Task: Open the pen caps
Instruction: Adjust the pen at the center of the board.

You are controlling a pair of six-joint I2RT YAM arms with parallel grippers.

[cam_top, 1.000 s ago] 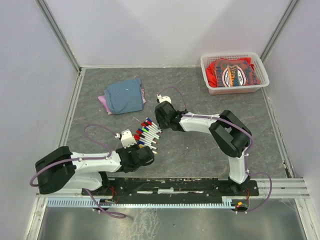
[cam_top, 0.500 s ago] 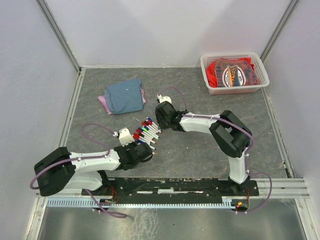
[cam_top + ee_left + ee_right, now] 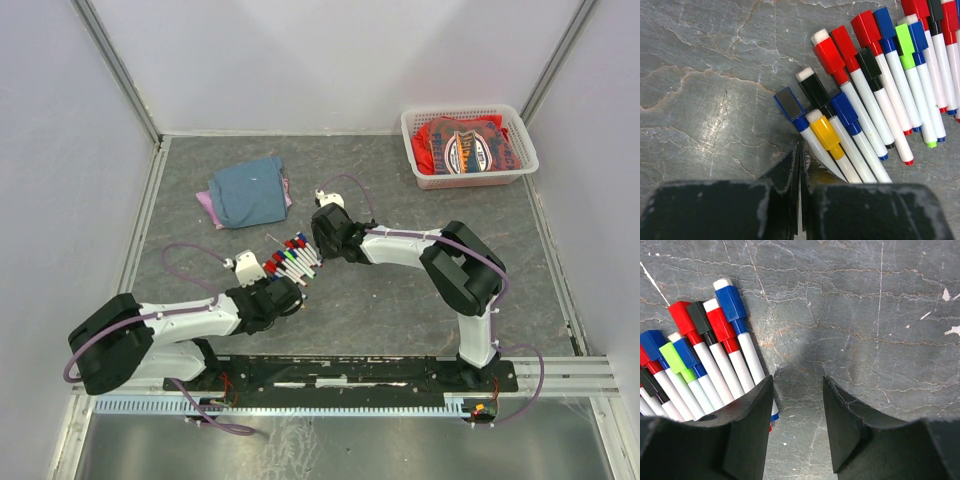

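1. Grey, marble-veined worktop sits between white walls. A white basket in the far right corner holds a red printed cloth whose lettering is too small to read. A folded blue cloth lies at the far left.
2. No brand or writing can be read on the pens. Their barrels are plain white with coloured end bands.
3. The pen caps, in red, blue, black, green and yellow, all sit on their pens. The pens lie flat, side by side in one row at the middle of the worktop, between the two claws.
4. Seen from above, the long axes run diagonally, with caps toward the far left and barrel ends toward the near right.
5. The left claw is closed tight on nothing. Its tip is just beside the blue-capped pen at the row's end, possibly touching; the view does not settle it.
6. The right claw is partly open and empty. Its gap is over bare worktop, and one finger hangs above the barrel ends.
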